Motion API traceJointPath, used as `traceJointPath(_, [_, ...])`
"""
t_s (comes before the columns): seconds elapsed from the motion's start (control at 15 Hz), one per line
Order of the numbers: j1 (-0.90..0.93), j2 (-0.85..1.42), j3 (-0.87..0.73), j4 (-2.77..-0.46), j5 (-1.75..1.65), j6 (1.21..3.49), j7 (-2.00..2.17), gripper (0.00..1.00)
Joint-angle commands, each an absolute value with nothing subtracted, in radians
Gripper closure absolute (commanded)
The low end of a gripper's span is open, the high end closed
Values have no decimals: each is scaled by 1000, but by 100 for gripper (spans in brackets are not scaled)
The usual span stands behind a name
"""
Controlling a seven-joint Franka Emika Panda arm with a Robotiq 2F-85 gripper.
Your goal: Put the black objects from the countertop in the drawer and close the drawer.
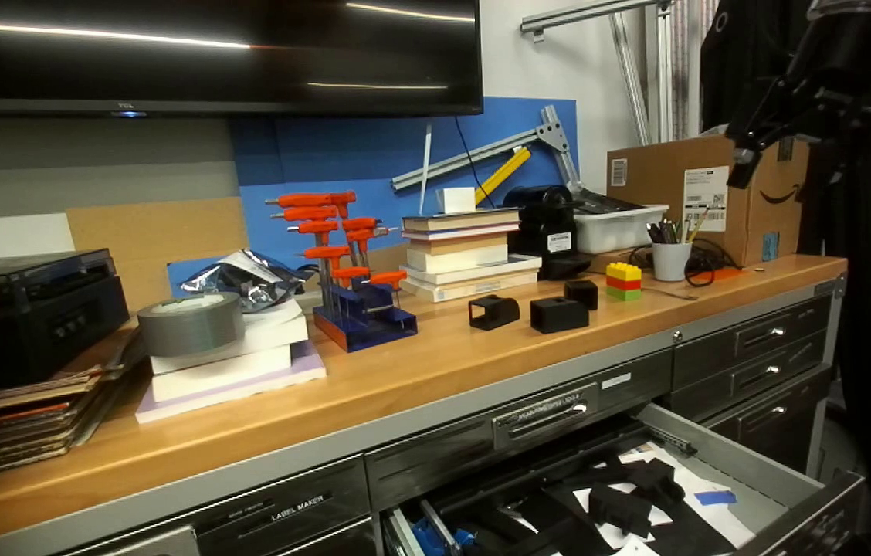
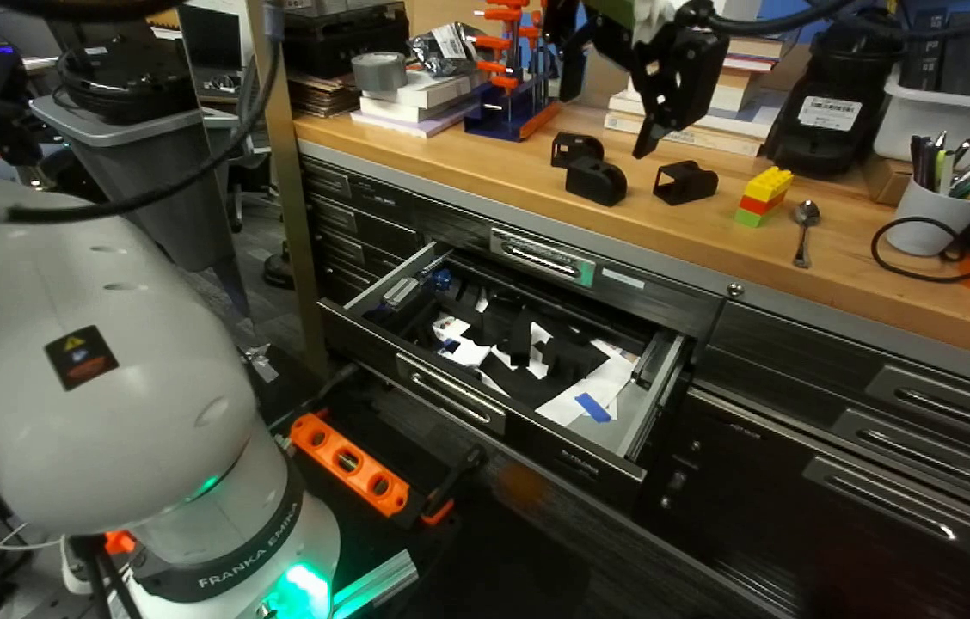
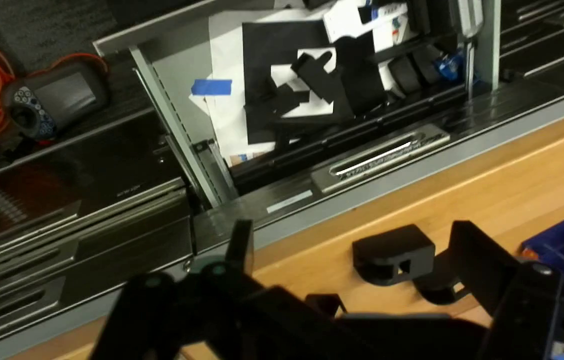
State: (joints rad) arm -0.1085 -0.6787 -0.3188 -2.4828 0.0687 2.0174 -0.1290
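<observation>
Black objects (image 2: 597,182) sit toward the front edge of your surface (image 1: 443,340); the drawer (image 2: 537,438) below is pulled out; your fingers (image 3: 487,272) are spread wide.

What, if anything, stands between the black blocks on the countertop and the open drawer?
Nothing visible does. From the black blocks, the way runs over the front edge of the wooden countertop and down into the open drawer, where papers and black pieces could crowd the landing spot.
</observation>
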Motion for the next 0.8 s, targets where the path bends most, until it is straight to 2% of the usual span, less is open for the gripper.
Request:
traceJointPath(0.0, [-95, -449, -287, -2342, 178, 2166, -47, 0])
traceJointPath(0.33, [-81, -212, -190, -2161, 279, 2281, 112, 0])
traceJointPath(0.73, [-62, 9, -180, -1923, 396, 2007, -161, 0])
